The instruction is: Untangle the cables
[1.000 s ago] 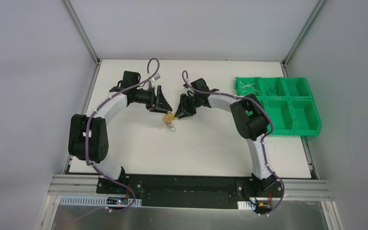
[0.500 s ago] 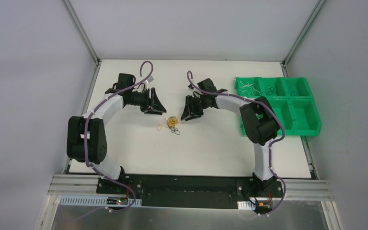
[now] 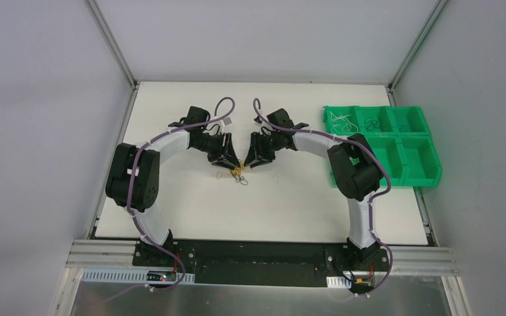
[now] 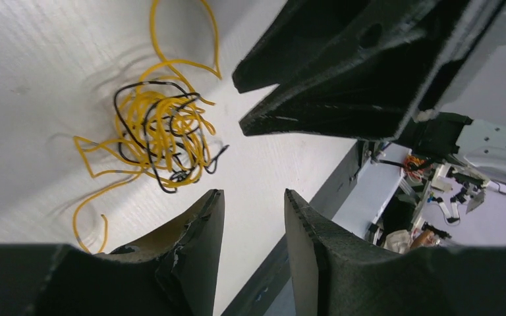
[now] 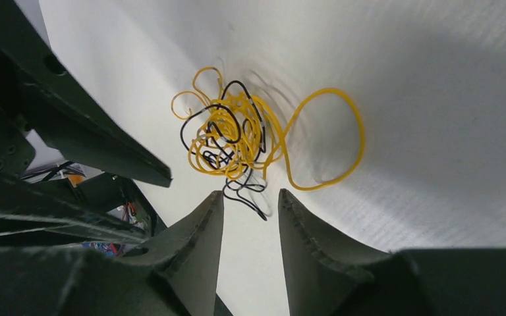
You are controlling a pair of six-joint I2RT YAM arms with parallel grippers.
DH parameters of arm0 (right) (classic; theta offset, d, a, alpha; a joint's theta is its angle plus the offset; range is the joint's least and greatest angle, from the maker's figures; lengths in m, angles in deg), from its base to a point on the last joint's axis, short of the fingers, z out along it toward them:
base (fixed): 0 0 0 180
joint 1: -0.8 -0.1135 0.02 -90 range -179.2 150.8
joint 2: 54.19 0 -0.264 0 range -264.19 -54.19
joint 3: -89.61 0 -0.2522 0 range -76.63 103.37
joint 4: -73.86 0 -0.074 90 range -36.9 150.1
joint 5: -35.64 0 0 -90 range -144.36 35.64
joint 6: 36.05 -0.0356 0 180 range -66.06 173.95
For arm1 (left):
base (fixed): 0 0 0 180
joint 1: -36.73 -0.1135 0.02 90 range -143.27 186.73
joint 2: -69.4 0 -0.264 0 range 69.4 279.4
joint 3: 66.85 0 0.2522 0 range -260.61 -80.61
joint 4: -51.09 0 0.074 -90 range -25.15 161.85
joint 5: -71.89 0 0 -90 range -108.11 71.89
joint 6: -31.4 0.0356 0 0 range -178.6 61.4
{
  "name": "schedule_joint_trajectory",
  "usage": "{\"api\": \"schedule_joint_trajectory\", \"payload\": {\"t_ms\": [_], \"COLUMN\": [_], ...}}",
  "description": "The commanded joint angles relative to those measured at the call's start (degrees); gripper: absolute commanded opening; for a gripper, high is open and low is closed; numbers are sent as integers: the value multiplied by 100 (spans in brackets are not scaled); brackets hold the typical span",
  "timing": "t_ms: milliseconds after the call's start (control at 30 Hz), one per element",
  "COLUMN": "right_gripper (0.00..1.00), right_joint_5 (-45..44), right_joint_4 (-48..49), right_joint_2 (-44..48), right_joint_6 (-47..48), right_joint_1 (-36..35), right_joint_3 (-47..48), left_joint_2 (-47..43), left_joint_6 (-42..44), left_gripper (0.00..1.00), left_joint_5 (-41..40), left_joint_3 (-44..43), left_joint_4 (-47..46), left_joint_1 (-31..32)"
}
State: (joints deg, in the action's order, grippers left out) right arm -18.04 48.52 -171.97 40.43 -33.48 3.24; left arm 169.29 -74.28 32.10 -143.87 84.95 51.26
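Note:
A small tangle of yellow and black cables [image 3: 237,172] lies on the white table between my two grippers. It shows in the left wrist view [image 4: 161,135] and the right wrist view [image 5: 234,141], with a loose yellow loop [image 5: 333,141] to one side. My left gripper [image 3: 232,158] is open and empty, just left of and above the tangle [image 4: 253,194]. My right gripper [image 3: 253,160] is open and empty, just right of it [image 5: 250,194]; a black strand end lies between its fingertips. The two grippers face each other closely.
A green tray [image 3: 421,172] with six compartments stands at the right; its far compartments hold white [image 3: 341,120], dark [image 3: 371,122] and blue [image 3: 402,122] wires. The table's metal frame rails run along the back corners.
My left arm has moved down, bringing its gripper close to the tangle and to the right gripper. The right gripper has risen and shifted a little. The tangle lies on the table.

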Motion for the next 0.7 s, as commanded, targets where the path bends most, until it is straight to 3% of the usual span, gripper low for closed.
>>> {"api": "schedule_joint_trajectory", "payload": {"t_ms": [0,433,667], "right_gripper": [39,40,40], "right_joint_5": [-7,-13,-25], "right_joint_4": [155,173,166], "right_joint_2": [-4,-255,-284], "right_joint_6": [-132,-208,-239], "right_joint_1": [-22,-74,-96], "right_joint_3": [266,496,486], "left_joint_2": [161,618,797], "left_joint_6": [-22,-64,-99], "left_gripper": [39,39,31], "left_joint_5": [-365,-481,-659], "left_joint_3": [-233,-653,-689], "left_joint_4": [86,91,91], "left_joint_1": [-2,145,223]}}
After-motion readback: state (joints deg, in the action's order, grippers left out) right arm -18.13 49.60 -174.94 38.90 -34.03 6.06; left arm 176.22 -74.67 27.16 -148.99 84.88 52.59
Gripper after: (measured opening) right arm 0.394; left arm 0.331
